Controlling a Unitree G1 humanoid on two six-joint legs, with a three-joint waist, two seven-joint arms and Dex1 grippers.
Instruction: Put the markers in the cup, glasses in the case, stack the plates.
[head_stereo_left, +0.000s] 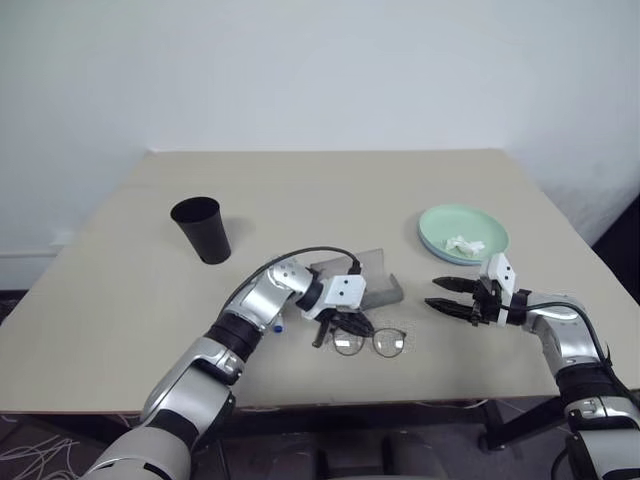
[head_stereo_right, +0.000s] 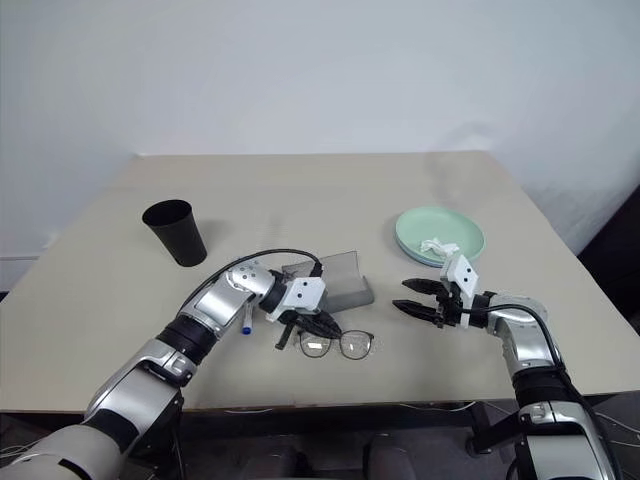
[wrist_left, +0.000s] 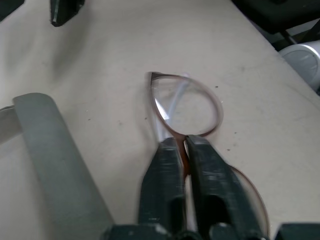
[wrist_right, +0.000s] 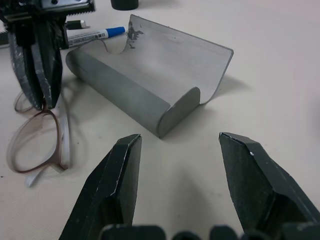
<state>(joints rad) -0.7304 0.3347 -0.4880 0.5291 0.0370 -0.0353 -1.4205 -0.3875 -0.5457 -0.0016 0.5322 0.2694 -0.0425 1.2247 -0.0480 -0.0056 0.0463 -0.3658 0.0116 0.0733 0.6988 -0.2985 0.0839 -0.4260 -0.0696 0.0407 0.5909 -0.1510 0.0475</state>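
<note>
My left gripper (wrist_left: 182, 142) is shut on the bridge of the glasses (wrist_left: 187, 105), a thin dark wire frame with clear lenses that lies on the table in front of the case (head_stereo_left: 365, 278). The grey case stands open, lid up. Half hidden behind my left wrist, the marker (wrist_right: 95, 35) lies beside the case, its blue end toward it. At the far left stands the black cup (head_stereo_left: 202, 230). A mint green plate (head_stereo_left: 463, 228) sits on a light blue one (head_stereo_left: 432, 248) at the right. My right gripper (wrist_right: 180, 145) is open and empty, pointing at the case.
A small crumpled white paper (head_stereo_left: 463, 244) lies in the green plate. The beige table (head_stereo_left: 330, 190) has free room at the back and left. Its front edge runs just below the glasses. A black cable loops over my left wrist.
</note>
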